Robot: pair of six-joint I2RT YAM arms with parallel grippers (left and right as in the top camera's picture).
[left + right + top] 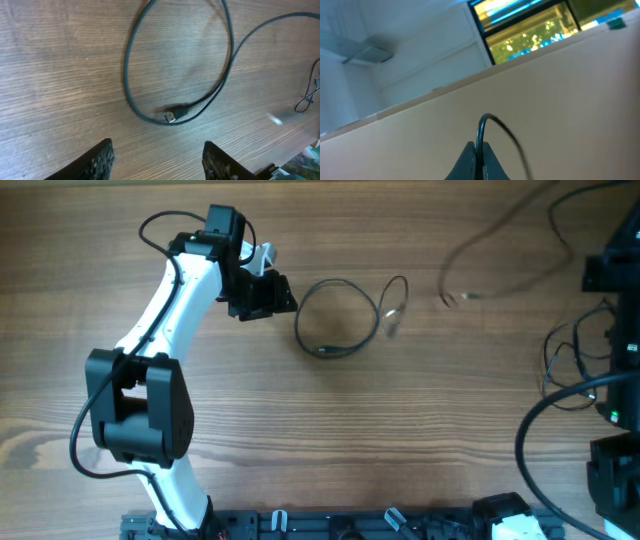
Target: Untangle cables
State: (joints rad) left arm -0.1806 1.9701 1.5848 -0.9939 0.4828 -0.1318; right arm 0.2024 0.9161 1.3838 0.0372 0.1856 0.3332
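1. The looped cable lies flat near the middle of the wooden table, one large ring with a smaller ring at its right side
2. The left wrist view shows what the overhead leaves too small to read: the cable's end carries a metal plug, lying against the bottom of the large ring
3. A long cable runs from a pale tip on the table toward the top right corner, well apart from the loop; only the overhead shows its run
4. Thin cords lie in loose loops beside the right arm at the table's right edge
5. The left gripper sits just left of the large ring, not touching it; its wrist view shows the fingers spread wide with nothing between them
6. The right gripper shows clearly only in its own wrist view, which looks away from the table: its fingers are pinched together on a black cord that arcs up out of them; whether this is the long cable cannot be told
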